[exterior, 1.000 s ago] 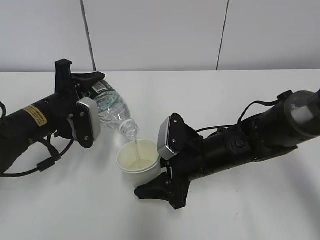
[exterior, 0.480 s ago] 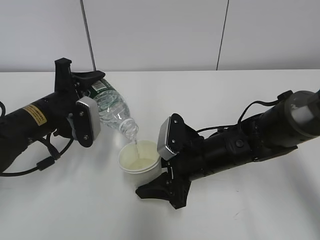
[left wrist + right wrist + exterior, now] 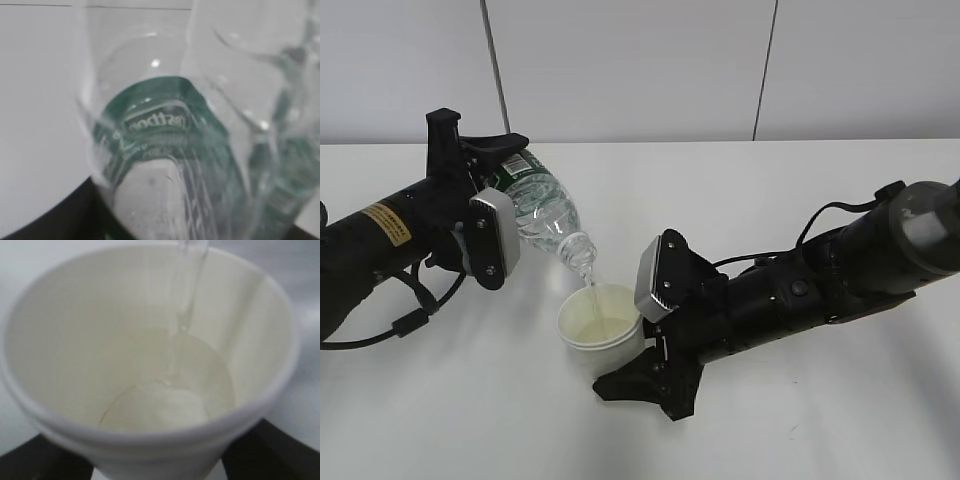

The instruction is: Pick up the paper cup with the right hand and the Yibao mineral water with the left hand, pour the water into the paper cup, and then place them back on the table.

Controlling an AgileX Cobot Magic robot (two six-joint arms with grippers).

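Note:
My left gripper point(image 3: 488, 158), on the arm with the yellow sticker, is shut on the base of the Yibao mineral water point(image 3: 542, 215). The bottle is tilted mouth-down to the right. A thin stream of water point(image 3: 588, 288) falls from its mouth into the paper cup point(image 3: 601, 320). My right gripper point(image 3: 625, 362) is shut on the cup's side and holds it upright just over the table point(image 3: 800, 180). The left wrist view shows the bottle's green label point(image 3: 160, 122) close up. The right wrist view shows the cup point(image 3: 100, 340) with water pooled in its bottom and the stream point(image 3: 186, 310) entering.
The white table point(image 3: 440, 420) stretches round both arms with nothing else on it. A pale panelled wall point(image 3: 640, 60) stands behind its far edge. A black cable point(image 3: 415, 320) hangs under the left arm.
My left gripper has risen slightly and tipped the bottle a little steeper. The water keeps flowing. The cup and right arm have barely shifted.

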